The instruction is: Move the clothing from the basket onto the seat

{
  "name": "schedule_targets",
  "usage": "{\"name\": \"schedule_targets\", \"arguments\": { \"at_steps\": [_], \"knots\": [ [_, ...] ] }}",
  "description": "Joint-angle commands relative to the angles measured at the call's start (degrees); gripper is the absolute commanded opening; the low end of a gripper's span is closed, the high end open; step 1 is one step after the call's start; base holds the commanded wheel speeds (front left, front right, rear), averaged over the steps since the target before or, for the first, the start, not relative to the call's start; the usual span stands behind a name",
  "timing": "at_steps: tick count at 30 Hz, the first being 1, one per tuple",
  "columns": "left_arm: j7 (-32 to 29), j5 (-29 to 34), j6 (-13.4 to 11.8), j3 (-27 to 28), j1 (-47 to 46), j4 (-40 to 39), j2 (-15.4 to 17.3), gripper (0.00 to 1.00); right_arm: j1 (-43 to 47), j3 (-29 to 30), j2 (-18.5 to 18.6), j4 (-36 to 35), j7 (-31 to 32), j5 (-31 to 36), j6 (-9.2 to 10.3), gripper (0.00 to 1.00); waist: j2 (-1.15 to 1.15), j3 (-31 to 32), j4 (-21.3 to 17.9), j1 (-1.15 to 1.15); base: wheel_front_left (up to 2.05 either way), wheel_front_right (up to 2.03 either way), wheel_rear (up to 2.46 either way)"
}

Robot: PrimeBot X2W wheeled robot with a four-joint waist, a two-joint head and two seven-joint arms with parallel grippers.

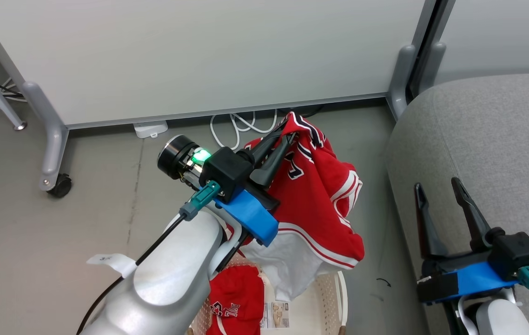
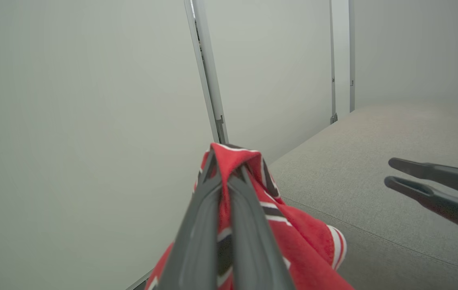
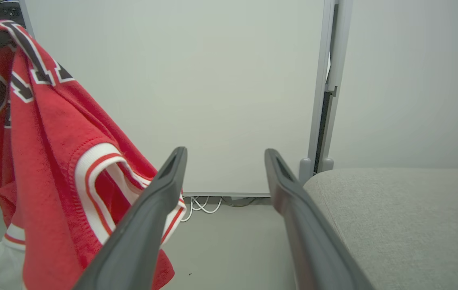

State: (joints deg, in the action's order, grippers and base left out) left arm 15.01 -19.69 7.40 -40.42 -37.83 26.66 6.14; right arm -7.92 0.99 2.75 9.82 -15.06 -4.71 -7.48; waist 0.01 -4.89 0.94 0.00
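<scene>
The left hand [image 1: 287,132] clamps the jersey [image 1: 320,204] by its top edge; it hangs above the basket [image 1: 332,298] rim. The seat [image 1: 487,139] edge lies at 3 o'clock, across a strip of floor [image 1: 376,311]. The right hand [image 1: 436,184], released, sits at that edge.

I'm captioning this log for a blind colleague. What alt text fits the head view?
The left claw, shut on a red jersey, holds it above a cream basket where a second red garment lies; the open right claw hovers at the grey seat's edge.
</scene>
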Motion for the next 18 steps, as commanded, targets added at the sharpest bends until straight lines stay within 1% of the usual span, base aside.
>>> {"name": "schedule_targets", "arguments": {
  "at_steps": [1, 7, 11, 18],
  "knots": [
    [0.3, -0.4, 0.1, -0.1, 0.3, -0.3, 0.3, 0.0, -0.7, -0.6, 0.2, -0.9, -0.2, -0.4, -0.03, 1.0, -0.01, 0.1, 0.2, 0.0, 0.0, 0.0, 0.0],
    [0.3, -0.5, 0.1, -0.3, 0.4, -0.3, 0.4, 0.0, -2.3, -3.2, 0.2, -3.8, -0.2, -0.2, -0.03, 1.0, -0.01, 0.3, 0.4, 0.0, 0.0, 0.0, 0.0],
    [0.3, -0.5, 0.1, -0.4, 0.5, -0.3, 0.3, 0.0, -4.4, -6.9, 0.2, -5.4, -0.2, 1.2, -0.03, 1.0, -0.01, 0.3, 0.3, 0.0, 0.0, 0.0, 0.0],
    [0.3, -0.1, 0.1, -0.9, -0.4, -0.6, -0.2, 0.0, -9.8, -14.1, 1.8, -2.8, -0.2, 1.7, -0.03, 1.0, -0.01, -0.2, 0.6, 0.0, 0.0, 0.0, 0.0]
  ]
}}
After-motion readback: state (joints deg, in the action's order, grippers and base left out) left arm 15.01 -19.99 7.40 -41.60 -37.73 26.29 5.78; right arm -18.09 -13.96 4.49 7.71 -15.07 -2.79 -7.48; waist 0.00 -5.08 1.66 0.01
